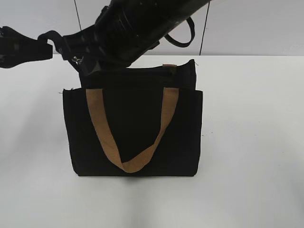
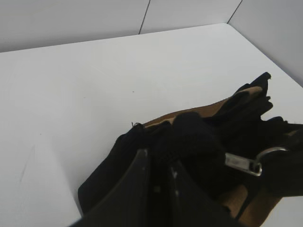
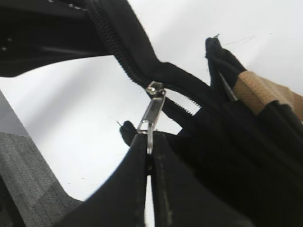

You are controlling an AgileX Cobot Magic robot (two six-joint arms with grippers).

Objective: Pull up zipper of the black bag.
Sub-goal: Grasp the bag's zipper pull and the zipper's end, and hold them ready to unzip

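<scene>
- 1 bag stands on the worktop, 2 tan handles on it.
- Right gripper: jaws pinched on the zipper's silver pull at the bag's top.
- Left gripper: jaws narrow, clamping the bag's end fabric.
- Grasp done; teeth beside the slider look parted, so the pull seems left.

Evenly and brightly lit from overhead; soft faint shadows on the white table. Slightly soft throughout (black fabric nearly detailless), no glare.
</scene>
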